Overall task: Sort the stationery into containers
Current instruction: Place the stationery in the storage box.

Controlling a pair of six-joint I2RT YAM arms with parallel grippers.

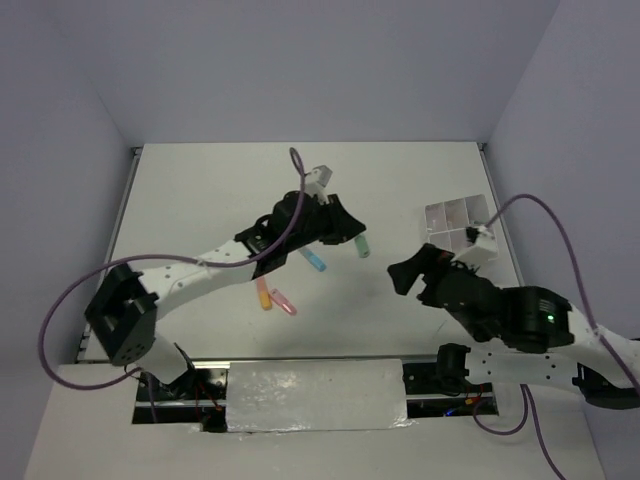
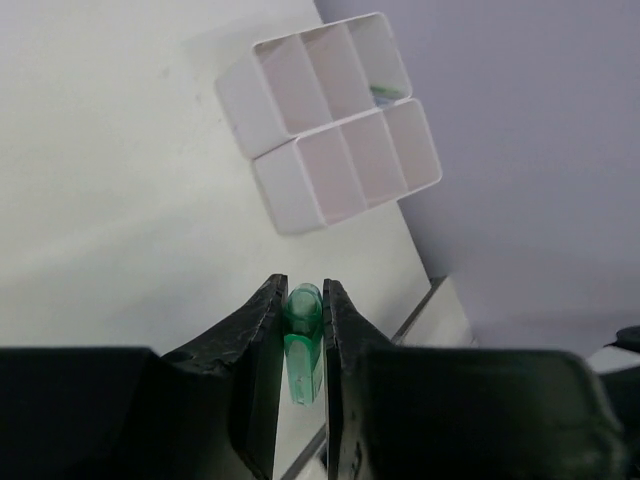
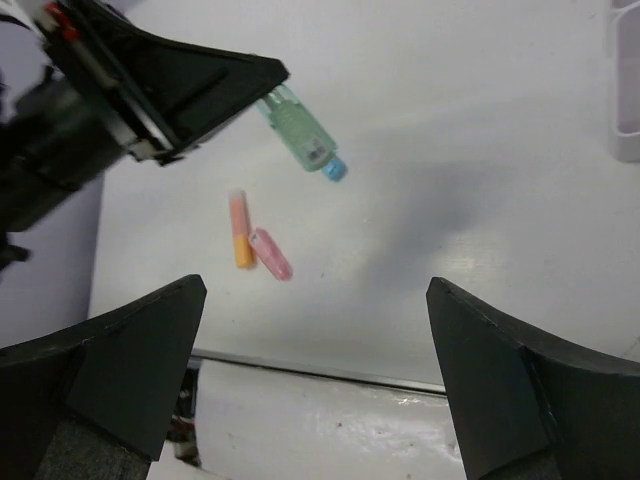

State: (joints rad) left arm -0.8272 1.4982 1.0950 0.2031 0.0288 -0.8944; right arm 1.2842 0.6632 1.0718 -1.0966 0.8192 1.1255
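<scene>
Top view: left gripper (image 1: pixel 352 236) is out over mid-table (image 1: pixel 200 190) with the green marker (image 1: pixel 362 244) sticking out of its tip, apparently lifted clear for the carry. White tray (image 1: pixel 455 220) sits by the far right edge. Blue marker (image 1: pixel 316 262), orange marker (image 1: pixel 264 295) and pink marker (image 1: pixel 284 301) lie loose toward the front edge. Left wrist: jaws pinched tight on the green marker, nose aimed at the tray, probably lining up a drop. Right wrist: right gripper (image 3: pixel 315 400) has its jaws spread wide with nothing in them, moving near the tray; looks free for the next pick.
</scene>
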